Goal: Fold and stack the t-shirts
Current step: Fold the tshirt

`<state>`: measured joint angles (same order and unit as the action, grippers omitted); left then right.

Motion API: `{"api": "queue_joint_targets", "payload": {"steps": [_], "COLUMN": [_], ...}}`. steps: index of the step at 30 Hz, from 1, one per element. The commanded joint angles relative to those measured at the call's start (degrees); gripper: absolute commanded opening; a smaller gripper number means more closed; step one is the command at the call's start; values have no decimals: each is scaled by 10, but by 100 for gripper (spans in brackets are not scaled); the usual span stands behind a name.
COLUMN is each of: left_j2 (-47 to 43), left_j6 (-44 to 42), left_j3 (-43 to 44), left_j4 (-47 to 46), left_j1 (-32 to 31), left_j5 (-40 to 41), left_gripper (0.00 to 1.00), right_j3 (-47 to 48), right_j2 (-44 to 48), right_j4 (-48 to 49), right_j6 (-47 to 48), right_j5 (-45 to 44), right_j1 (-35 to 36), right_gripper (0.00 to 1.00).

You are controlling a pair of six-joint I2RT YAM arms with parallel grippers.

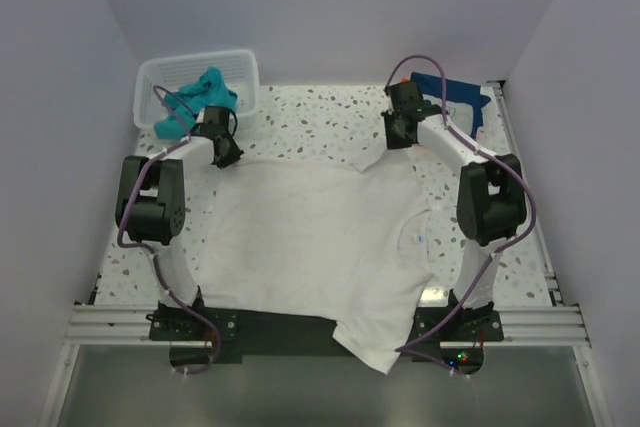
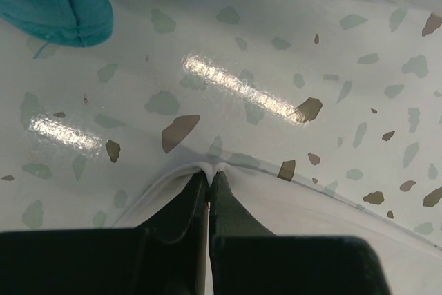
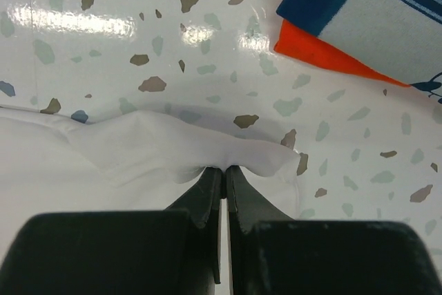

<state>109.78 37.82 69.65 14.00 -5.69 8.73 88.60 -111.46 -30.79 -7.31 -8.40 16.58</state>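
On the speckled table (image 1: 320, 117) the white shirt (image 1: 310, 237) lies flat, unfolded, left gripper (image 1: 231, 158) and right gripper (image 1: 392, 141) each pinching its far edge; navy shirt (image 1: 460, 97) and orange shirt (image 3: 311, 46) sit stacked far right, teal shirt (image 1: 205, 97) in the basket (image 1: 240, 59).

My table (image 1: 320, 117) is the speckled terrazzo kind, white and shiny. The big white t-shirt (image 1: 310, 237) lies spread across most of it — one sleeve spilling over the near edge. Far left corner has the white mesh basket (image 1: 245, 77); far right, an orange shirt (image 3: 311, 51) lies flat under the navy shirt (image 1: 465, 97).
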Motion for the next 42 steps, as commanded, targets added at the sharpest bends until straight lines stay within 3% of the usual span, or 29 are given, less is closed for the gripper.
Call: {"api": "queue_joint_targets", "payload": {"steps": [1, 25, 42], "left_j2": [-15, -331, -366], "left_j6": [-13, 30, 39], "left_j3": [5, -272, -301], "left_j4": [-24, -20, 24], "left_j1": [1, 1, 1], "left_j5": [7, -6, 35], "left_gripper": [0, 0, 0], "right_j3": [-5, -298, -464], "right_j2": [34, 396, 603], "right_j4": [2, -113, -146], "right_j6": [-17, -99, -214], "right_j5": [3, 83, 166], "right_j1": [0, 1, 26], "right_gripper": [0, 0, 0]}}
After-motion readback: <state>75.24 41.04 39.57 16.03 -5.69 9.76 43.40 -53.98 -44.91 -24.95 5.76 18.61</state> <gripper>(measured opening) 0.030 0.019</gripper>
